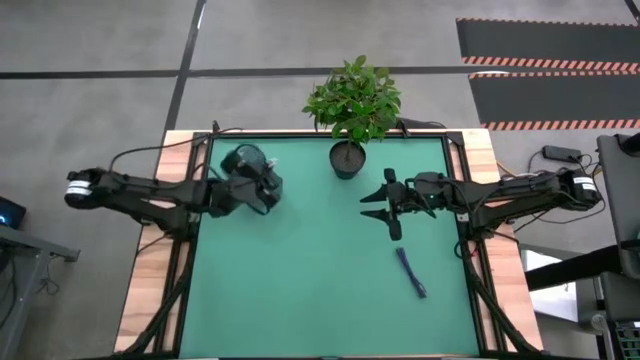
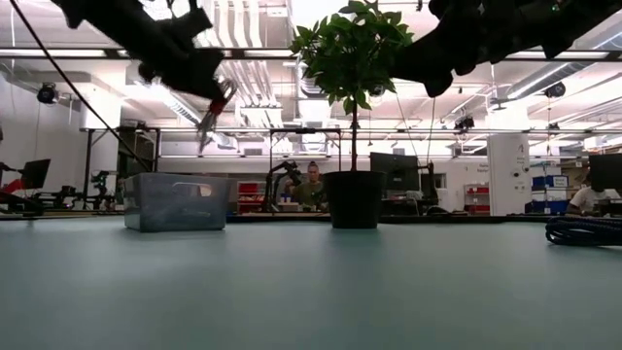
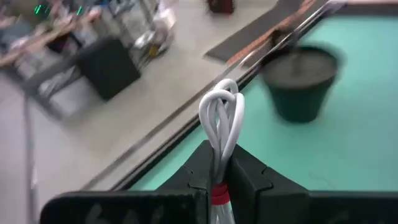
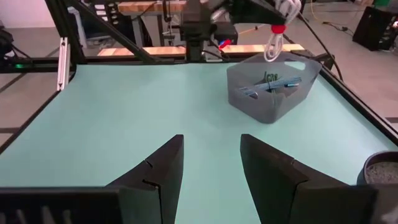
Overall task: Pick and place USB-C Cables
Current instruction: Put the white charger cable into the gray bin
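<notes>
The left tool (image 4: 273, 15) pinches the white cable (image 3: 221, 118) above the grey basket (image 4: 273, 87), at ten o'clock on the tabletop (image 1: 320, 270). Released off-centre, it could catch the rim. The right tool (image 1: 385, 205) hovers spread; the dark blue-purple cable (image 1: 411, 272) lies at five o'clock.

No readable text, label, brand, number or sign anywhere. Only red-and-white hazard striping along the edges of the dark floor mats (image 1: 545, 62), without lettering. Screens and shelves in the room behind too blurred to read.
</notes>
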`<state>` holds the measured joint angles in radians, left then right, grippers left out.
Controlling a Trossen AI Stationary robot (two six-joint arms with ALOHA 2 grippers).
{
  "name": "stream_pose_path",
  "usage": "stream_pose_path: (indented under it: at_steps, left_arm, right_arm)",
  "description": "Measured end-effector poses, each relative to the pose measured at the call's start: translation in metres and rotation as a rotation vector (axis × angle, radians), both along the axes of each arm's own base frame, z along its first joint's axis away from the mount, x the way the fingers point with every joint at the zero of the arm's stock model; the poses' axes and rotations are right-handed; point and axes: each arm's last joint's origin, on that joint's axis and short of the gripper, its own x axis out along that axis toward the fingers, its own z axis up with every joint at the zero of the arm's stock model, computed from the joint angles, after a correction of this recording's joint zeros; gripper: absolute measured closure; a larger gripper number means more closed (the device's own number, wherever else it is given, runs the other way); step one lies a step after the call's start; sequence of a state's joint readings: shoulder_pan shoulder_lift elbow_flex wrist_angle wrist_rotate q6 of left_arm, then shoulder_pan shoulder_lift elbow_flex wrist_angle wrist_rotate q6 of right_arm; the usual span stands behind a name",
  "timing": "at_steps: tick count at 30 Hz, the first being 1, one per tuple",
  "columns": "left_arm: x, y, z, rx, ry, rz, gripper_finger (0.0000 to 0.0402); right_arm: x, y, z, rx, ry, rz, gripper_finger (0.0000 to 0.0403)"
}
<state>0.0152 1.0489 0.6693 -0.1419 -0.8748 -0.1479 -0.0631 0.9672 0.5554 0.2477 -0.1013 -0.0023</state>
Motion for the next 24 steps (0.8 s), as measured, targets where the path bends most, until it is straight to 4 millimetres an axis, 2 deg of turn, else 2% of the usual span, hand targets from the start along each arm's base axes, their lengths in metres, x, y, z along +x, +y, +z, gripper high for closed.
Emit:
stream_pose_path:
  at_steps: [6, 13, 18, 24]
  left_arm:
    - [-0.008, 0.024, -0.006, -0.099, 0.067, 0.108, 0.0389]
    - [-0.011, 0.047, 0.001, -0.320, 0.165, 0.145, 0.0389]
    - [-0.006, 0.062, 0.006, -0.493, 0.270, 0.148, 0.0389]
    - [0.003, 0.080, 0.006, -0.551, 0.437, 0.176, 0.0389]
  right_arm:
    - [-0.001, 0.000, -0.003, 0.003, 0.026, 0.000, 0.0255]
    - [-0.001, 0.000, -0.003, -0.001, 0.030, 0.001, 0.0257]
    - [-0.001, 0.000, -0.004, -0.015, 0.035, 0.005, 0.0261]
    - [-0.001, 0.000, -0.004, -0.033, 0.040, 0.010, 0.0269]
